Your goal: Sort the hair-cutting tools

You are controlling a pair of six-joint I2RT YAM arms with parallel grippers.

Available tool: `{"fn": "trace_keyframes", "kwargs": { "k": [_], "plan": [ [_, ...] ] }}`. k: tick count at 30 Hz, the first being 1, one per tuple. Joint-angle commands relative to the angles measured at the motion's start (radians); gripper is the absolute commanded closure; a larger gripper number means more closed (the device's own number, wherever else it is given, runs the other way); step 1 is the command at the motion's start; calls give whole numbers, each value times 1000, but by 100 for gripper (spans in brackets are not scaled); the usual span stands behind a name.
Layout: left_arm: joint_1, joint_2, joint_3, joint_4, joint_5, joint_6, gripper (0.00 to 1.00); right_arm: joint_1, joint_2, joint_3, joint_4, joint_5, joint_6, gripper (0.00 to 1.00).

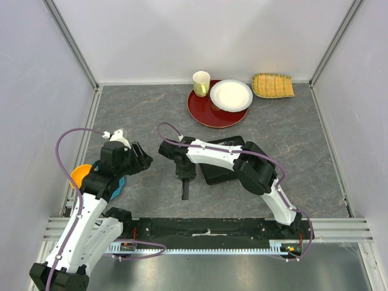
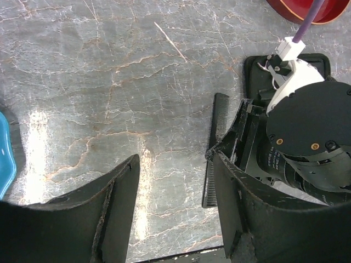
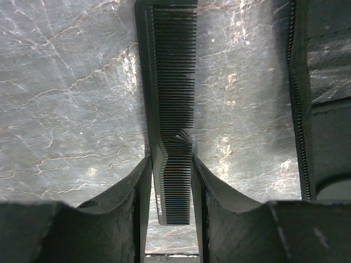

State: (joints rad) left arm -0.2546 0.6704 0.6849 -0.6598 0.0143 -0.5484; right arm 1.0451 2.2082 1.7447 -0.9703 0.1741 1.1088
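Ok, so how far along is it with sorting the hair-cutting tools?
Early, it seems. Done: nothing looks sorted yet. In hand: the right gripper straddles the long black comb, lying flat on the table beside the black case; a firm pinch isn't clear. The left gripper hangs open, holding nothing. Left: placing the comb, plus the other tools, which I can't make out here.

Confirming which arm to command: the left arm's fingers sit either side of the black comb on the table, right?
No. The right arm's fingers sit either side of the black comb on the table; the right wrist view shows it. The left arm's fingers hang open above the table.
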Motion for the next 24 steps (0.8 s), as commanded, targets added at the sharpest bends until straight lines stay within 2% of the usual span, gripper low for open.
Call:
{"fn": "trace_keyframes", "kwargs": {
  "k": [1, 12, 19, 24],
  "plan": [
    [2, 12, -1, 31, 32, -1, 37, -3, -53, 3, -41, 84, -50, 59],
    [2, 34, -11, 34, 99, -33, 37, -3, -93, 75, -64, 117, -110, 59],
    [3, 18, -97, 137, 303, -91, 37, -10, -142, 101, -65, 137, -129, 59],
    [2, -2, -186, 311, 455, -128, 34, -34, -188, 99, -62, 146, -142, 59]
  ]
}}
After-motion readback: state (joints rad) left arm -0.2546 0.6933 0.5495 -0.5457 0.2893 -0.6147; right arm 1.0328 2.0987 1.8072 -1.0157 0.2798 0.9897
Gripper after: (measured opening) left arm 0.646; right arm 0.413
